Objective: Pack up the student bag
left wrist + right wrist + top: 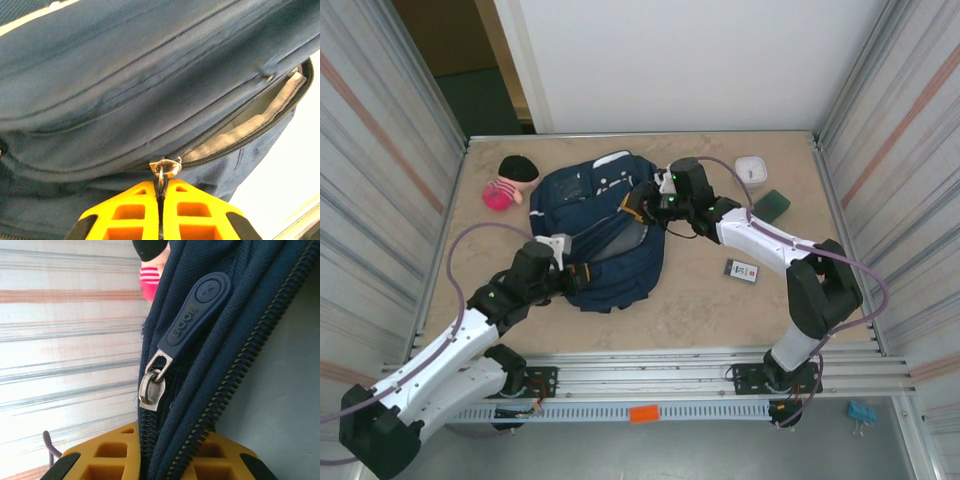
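**A:** Left gripper [161, 200], nearest the bases?

**B:** Its orange moulded-plastic fingers [130, 215], ribbed with square pockets, were pressed flush together. They nipped the small metal zip pull [164, 167] at the bag's near end.

**A:** Where was the bag?

**B:** The student bag [590, 200] lay flat in the middle of the mottled beige table [700, 300]. It was coarse-woven navy fabric with stitched seams and a white stripe. Beyond the slider the zip stood part open, and pale grey lining [250, 125] showed in the mouth. Contents could not be made out.

**A:** Right gripper [160, 460]?

**B:** It was at the bag's far right edge. The same orange fingers were clamped on the fabric rim beside a toothed zip track. A rubbery navy tab [197, 315] on a metal slider [150, 387] sat just above them.

**A:** Farther out?

**B:** To the right of the bag lay a flat card-like packet [741, 270]. Beyond it were a dark green rounded-square object [772, 206] and then a white square tub [751, 168], contents unclear. At far left, a pink soft toy [510, 182] with a black cap lay just beside the bag's corner.
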`<state>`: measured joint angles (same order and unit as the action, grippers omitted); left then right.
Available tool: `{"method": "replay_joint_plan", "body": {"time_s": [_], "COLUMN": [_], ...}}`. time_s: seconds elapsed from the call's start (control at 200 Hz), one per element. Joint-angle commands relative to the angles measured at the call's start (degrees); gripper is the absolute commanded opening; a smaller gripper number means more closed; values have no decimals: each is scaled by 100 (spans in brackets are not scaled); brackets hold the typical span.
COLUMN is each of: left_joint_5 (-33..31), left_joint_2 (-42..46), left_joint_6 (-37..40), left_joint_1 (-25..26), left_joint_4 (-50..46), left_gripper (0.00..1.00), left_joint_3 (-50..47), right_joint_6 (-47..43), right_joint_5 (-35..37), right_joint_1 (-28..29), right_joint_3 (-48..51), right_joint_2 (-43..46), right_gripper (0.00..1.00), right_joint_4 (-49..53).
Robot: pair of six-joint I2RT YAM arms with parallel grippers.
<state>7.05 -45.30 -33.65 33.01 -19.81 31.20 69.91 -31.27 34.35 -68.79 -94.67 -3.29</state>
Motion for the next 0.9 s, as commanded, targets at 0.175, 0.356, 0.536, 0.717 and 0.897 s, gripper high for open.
{"method": "replay_joint_plan", "body": {"time_s": [0.175,0.356,0.536,0.717,0.897], "left_joint_5": [713,1055,974,415,501], "left_joint_2": [-380,-668,-524,-131,176], "left_joint_6": [74,112,105,144,169], "left_joint_1": [-80,-80,-79,-120,-588], "left_joint_4": [1160,1501,1360,742,466], "left_gripper": [0,0,0,0,0], "left_joint_3": [-17,139,133,8,-311], "right_joint_6": [845,999,1033,497,-201], "right_joint_5": [532,818,700,350,-338], "right_joint_1": [393,943,962,660,12], "right_joint_3": [1023,980,777,454,130], "right_joint_2": [613,332,-42,85,450], "right_gripper": [50,50,23,0,0], "right_joint_4": [-1512,-1742,-1882,-1150,-138]}}
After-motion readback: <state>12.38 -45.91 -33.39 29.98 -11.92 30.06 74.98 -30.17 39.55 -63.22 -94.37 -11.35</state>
